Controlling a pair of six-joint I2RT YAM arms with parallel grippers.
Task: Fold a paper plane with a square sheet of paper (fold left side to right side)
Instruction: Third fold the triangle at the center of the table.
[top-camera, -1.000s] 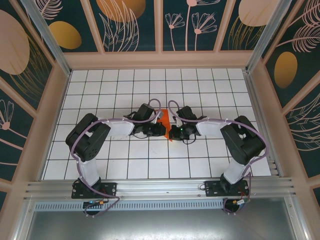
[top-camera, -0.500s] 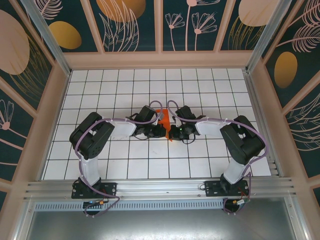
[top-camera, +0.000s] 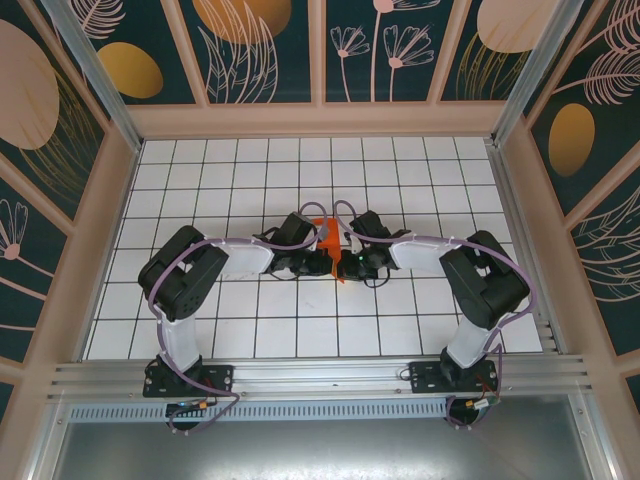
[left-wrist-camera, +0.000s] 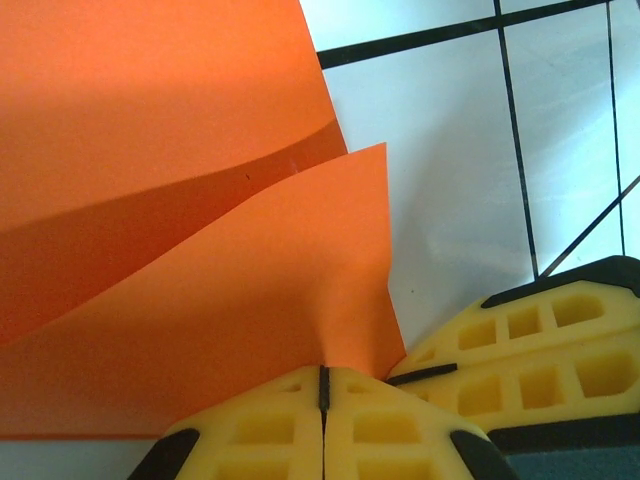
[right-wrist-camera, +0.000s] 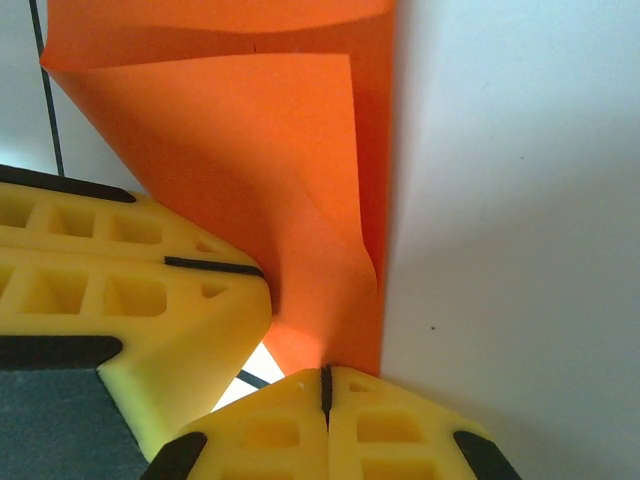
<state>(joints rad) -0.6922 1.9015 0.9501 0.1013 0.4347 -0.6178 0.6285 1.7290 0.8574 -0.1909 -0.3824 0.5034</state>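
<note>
Left gripper (left-wrist-camera: 323, 375) first: you are pinching the square sheet of paper (left-wrist-camera: 200, 290) with its yellow fingers pressed flat together, the orange edge caught in the seam between them. Your right gripper (right-wrist-camera: 325, 378) is gripping the sheet too, its jaws closed on an edge of the orange paper, and the two sets of fingers are sitting just beside each other. From above, both arms are reaching inward from their bases, with elbows bowing outward toward the side walls and wrists bending in, so the grippers are meeting near the middle of the white gridded table (top-camera: 420, 170). The paper is sitting between the two wrists, partly folded, with one flap curling up over another layer and a shadowed gap showing between them. A small orange tip is poking out below the grippers, toward the arms' bases.
</note>
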